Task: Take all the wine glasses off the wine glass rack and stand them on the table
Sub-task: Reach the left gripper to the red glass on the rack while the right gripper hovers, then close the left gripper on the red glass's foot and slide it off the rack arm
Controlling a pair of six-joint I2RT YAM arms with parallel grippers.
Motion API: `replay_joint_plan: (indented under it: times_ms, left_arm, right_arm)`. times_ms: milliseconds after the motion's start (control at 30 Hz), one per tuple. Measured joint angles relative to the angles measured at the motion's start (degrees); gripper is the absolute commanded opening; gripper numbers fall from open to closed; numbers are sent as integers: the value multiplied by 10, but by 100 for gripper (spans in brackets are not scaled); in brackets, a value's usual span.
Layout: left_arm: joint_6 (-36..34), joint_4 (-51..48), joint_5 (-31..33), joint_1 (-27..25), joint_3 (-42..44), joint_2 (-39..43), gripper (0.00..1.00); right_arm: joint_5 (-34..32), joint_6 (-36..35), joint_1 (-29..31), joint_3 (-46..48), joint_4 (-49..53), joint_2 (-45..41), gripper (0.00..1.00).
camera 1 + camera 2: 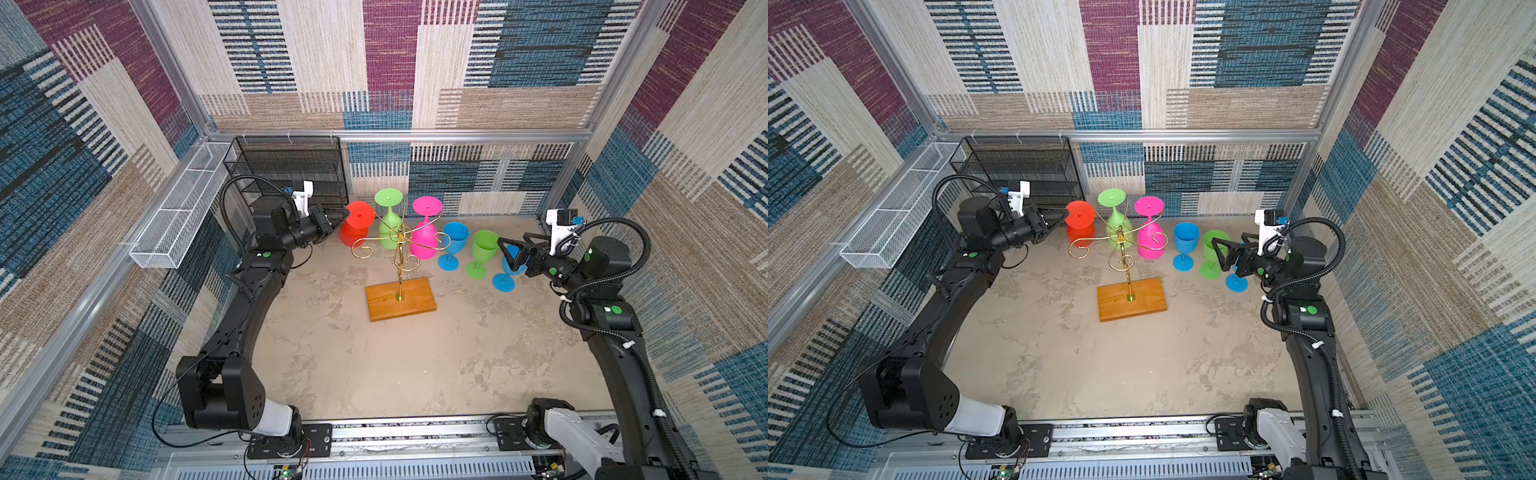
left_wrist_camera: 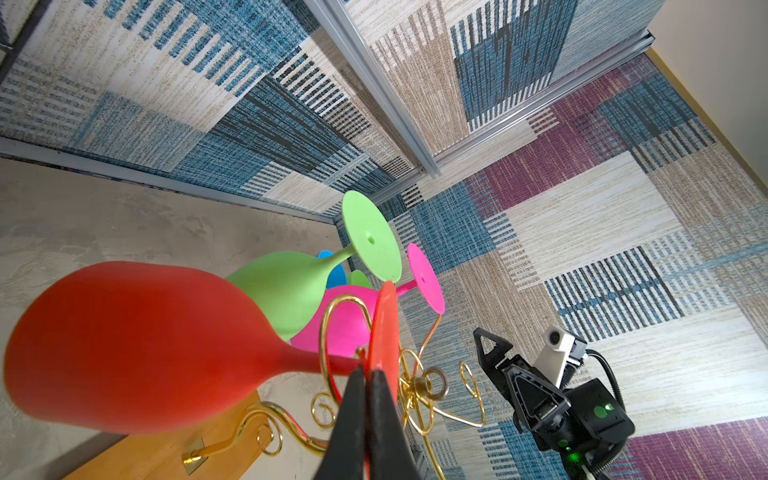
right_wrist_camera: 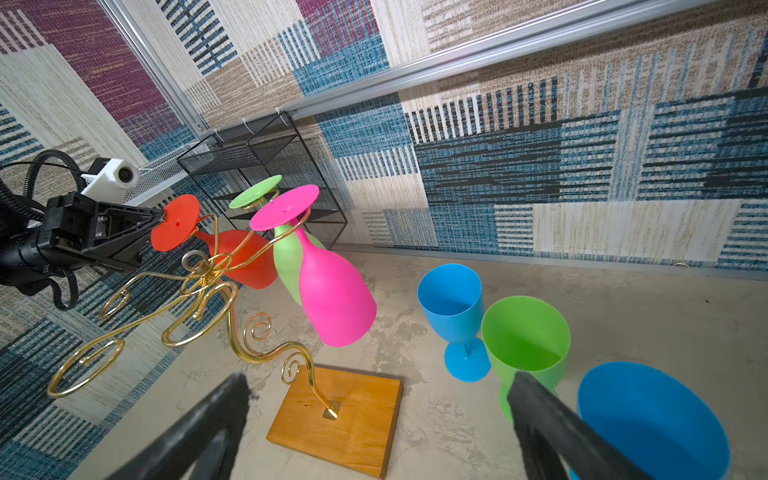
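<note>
Grasp is made but removal has not begun. The left gripper (image 2: 369, 376) is clamped on the rim of the flat round foot of the red plastic wine glass (image 2: 137, 345). That glass hangs upside down directly ahead of the fingertips, its stem caught in a curled arm of the thin gold wire wine glass rack (image 1: 400, 266).

Beyond the red glass from this gripper, a lime-green plastic wine glass (image 1: 389, 224) and a pink plastic wine glass (image 1: 424, 243) also hang inverted on the rack.

The right gripper (image 1: 1230, 242) is spread wide and empty. Close around it three more goblets stand upright on the mottled beige table (image 1: 374, 374): a blue plastic goblet (image 1: 455, 239), a green plastic goblet (image 1: 485, 245) and a second blue goblet (image 1: 503, 282). I judge these already taken down.

What remains for the red glass is to draw its stem out of the scroll's open side, clear the neighbouring arms, and set it down.
</note>
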State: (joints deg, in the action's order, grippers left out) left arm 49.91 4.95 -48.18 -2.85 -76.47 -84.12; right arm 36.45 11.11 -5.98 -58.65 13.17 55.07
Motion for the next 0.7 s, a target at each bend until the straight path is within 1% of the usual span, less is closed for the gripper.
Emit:
replay_joint_plan:
  times_ms: [267,700]
  left_arm:
    - [54,41,-2,0,2,-3,0]
    - [104,94,-4,-1,-2,-26,0]
  right_arm:
    - [1,8,0,0,0,-6,99]
    - [7,14,0,0,0,-11,99]
